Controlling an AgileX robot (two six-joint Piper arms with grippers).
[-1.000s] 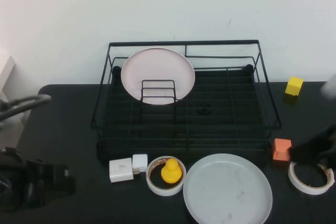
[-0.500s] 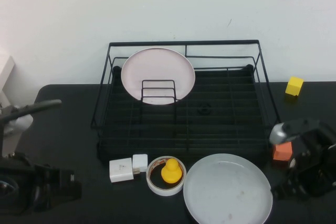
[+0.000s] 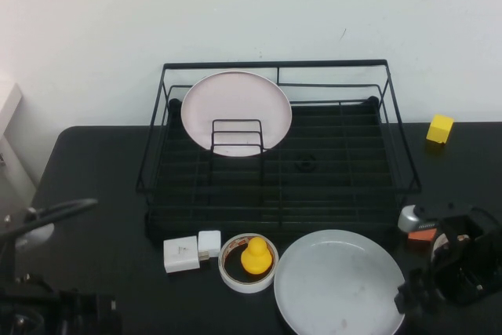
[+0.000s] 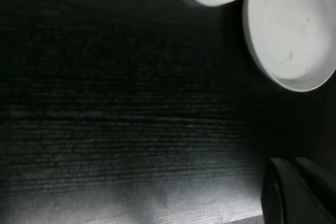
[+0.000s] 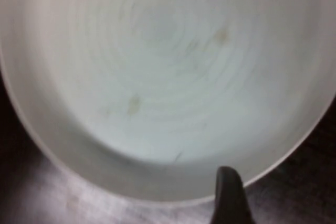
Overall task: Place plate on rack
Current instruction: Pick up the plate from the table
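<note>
Pale grey-white, the plate (image 3: 340, 283) lies flat on the black counter (image 3: 102, 194) at the near edge, just in front of the rack (image 3: 274, 147). We note a few small dark specks on its face (clearest in the right wrist view (image 5: 157, 61)).

The right end effector (image 3: 414, 297) sits at the plate's right rim, low over the counter, and a single dark fingertip (image 5: 229, 195) shows over the rim in the right wrist view. Its fingers are apart and still opening; we cannot tell whether they touch the plate.

The left end effector (image 3: 59, 315) is at the near left corner of the counter, well apart from the plate. Its wrist view shows dark finger parts (image 4: 294, 192) at one corner of the frame with the plate (image 4: 294, 30) well away; it is shut on nothing.

In the rack, a pinkish-white plate (image 3: 235, 111) stands upright at the back left, behind a small wire divider loop (image 3: 236, 136).

Just left of the grey plate we see a tape roll (image 3: 248, 263) with a yellow duck (image 3: 255, 255) inside it, then two white blocks (image 3: 190, 250). An orange block (image 3: 421, 233) shows partly beside the right arm, and a yellow cube (image 3: 439, 129) sits far right, beyond the rack.
</note>
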